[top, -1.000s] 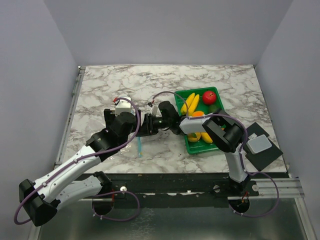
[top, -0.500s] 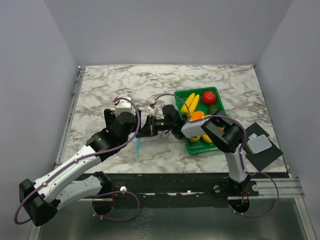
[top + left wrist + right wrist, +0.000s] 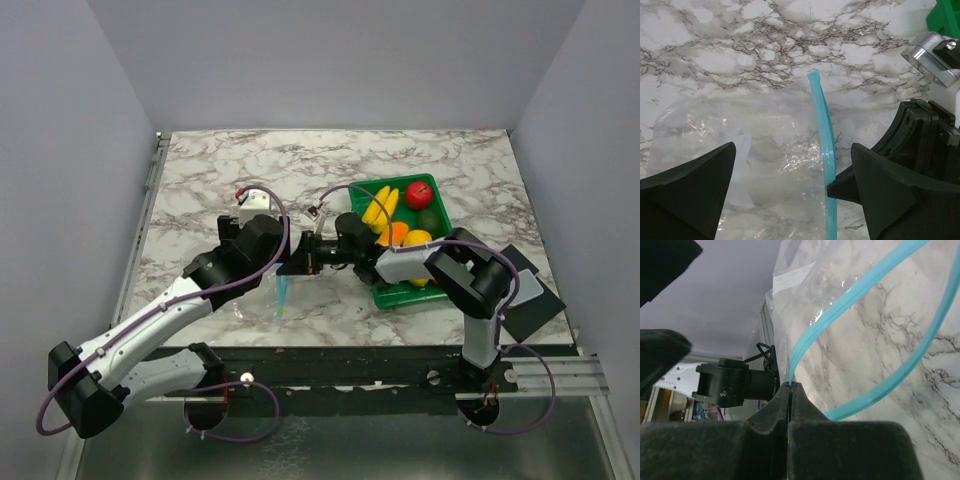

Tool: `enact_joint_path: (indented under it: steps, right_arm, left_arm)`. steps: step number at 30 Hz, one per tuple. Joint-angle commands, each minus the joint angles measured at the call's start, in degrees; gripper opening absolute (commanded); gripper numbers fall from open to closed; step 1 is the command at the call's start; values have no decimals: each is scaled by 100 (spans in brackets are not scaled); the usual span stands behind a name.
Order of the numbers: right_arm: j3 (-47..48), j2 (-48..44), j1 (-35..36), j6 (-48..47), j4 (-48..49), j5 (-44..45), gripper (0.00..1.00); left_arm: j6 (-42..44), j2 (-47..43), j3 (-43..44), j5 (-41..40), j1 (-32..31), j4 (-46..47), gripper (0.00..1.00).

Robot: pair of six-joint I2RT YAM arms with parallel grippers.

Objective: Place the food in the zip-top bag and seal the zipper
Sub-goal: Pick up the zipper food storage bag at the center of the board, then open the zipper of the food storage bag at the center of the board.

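Top, left-wrist and right-wrist views. In the top view the two wrists meet over the middle of the worktop point(image 3: 230, 170), and their housings hide where the fingers touch the bag. The zip-top bag point(image 3: 740, 150) is clear and creased, hard to tell from the marble beneath it. Its near end is cut off by the lower frame edge in the left-wrist view. It lies left of the green tray point(image 3: 405, 293), toward the worktop's near edge. The zipper point(image 3: 821, 120) is a thin light blue strip. In the right-wrist view it splits into two tracks that bow apart, so the mouth gapes. The right gripper point(image 3: 790, 385) has its fingers together, clamped on one track. The left gripper point(image 3: 792, 150) has its fingers wide apart, straddling the bag and zipper without touching them. The food point(image 3: 380, 208), bananas, a red, an orange and a yellow fruit, sits in the tray, its near part hidden by the right arm. Bare worktop extends behind and to the left.
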Motion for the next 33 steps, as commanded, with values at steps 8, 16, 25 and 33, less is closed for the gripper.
enact_joint_path:
  steps: [8,16,25,33]
  right_arm:
    - [-244,-569,230,-710,-331,576,1]
    - [-381,-642,307,-741,-314,647,1]
    - [-551,-747,362,-714,-227,684,1]
    - [-615,-800,391,-712,-221,709,1]
  left_arm:
    - [-450,704,520,661,12,-698,99]
    - [-476,1050,346,502,15,-674,94]
    - [-469,1310,157,327,56,-444,87]
    - [-476,1560,57,541,109,-313,81]
